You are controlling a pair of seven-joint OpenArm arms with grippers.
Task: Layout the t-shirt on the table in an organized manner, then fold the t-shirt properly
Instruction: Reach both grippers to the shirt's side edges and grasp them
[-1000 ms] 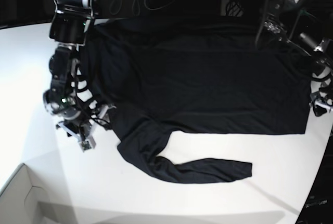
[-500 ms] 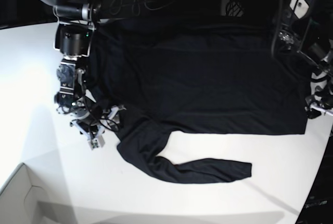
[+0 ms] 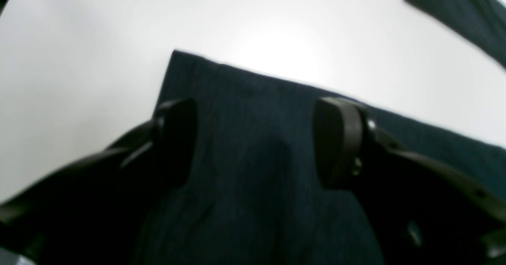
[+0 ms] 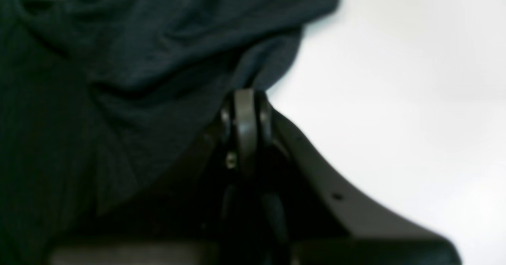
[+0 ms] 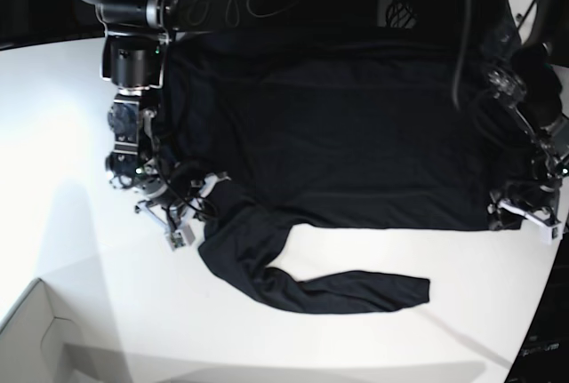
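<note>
Spreading flat on the large smooth white table (image 5: 80,152), the plain black soft t-shirt (image 5: 338,134) trails one long sleeve away from you. At its shoulder your right gripper (image 4: 245,99) has fingers pressed together, seemingly pinching a fold. Across the cloth, your left gripper (image 3: 255,138) hovers spread over the hem corner; lower it squarely and pinch only there.
</note>
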